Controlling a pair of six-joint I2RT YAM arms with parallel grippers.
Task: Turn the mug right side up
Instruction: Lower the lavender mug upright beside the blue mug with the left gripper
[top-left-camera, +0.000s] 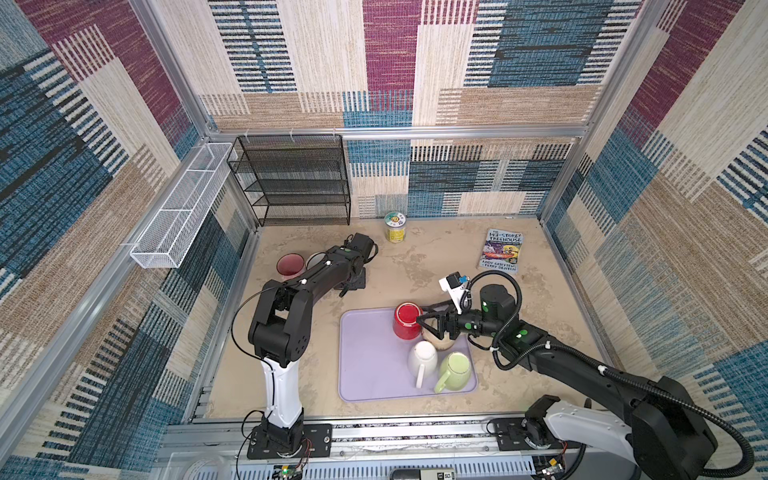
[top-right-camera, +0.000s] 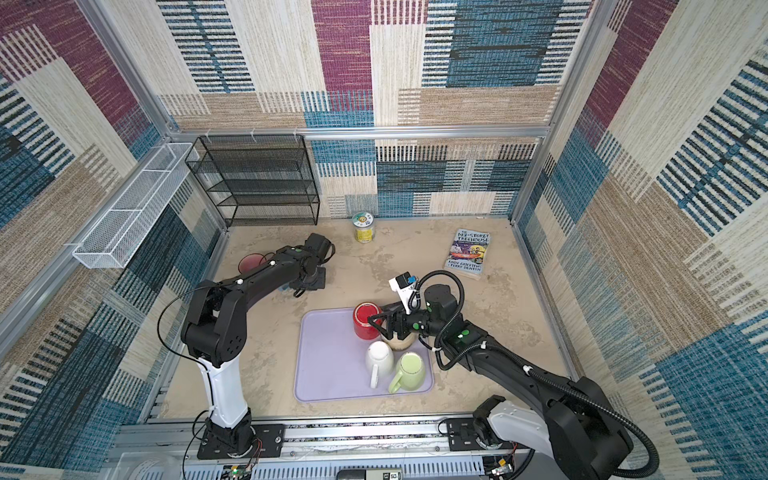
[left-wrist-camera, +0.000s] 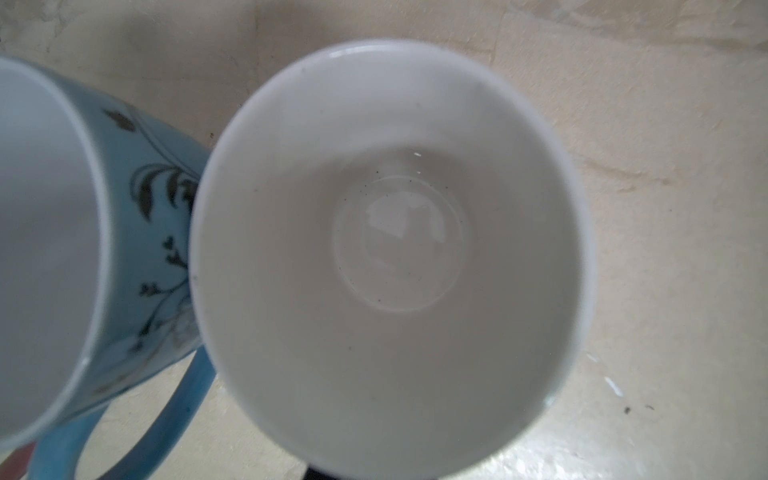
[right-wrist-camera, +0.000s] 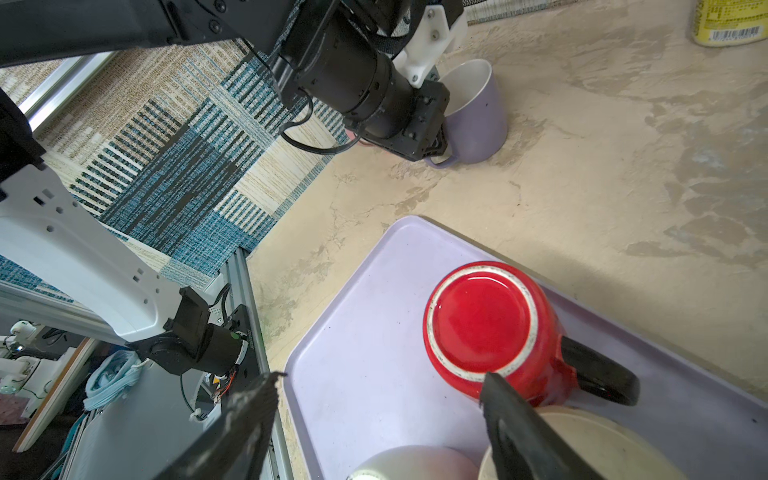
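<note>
The red mug (right-wrist-camera: 484, 320) stands bottom up on the far part of the lilac tray (top-left-camera: 365, 365), with its black handle on the side of the right gripper (right-wrist-camera: 382, 376). This gripper's fingers are spread, and one lies beside the mug wall, probably to take it for turning. The left gripper (right-wrist-camera: 434, 147), fingers pressed together, is well apart at an upright lavender mug (right-wrist-camera: 478, 116). Whether it pinches the handle I cannot tell.
</note>
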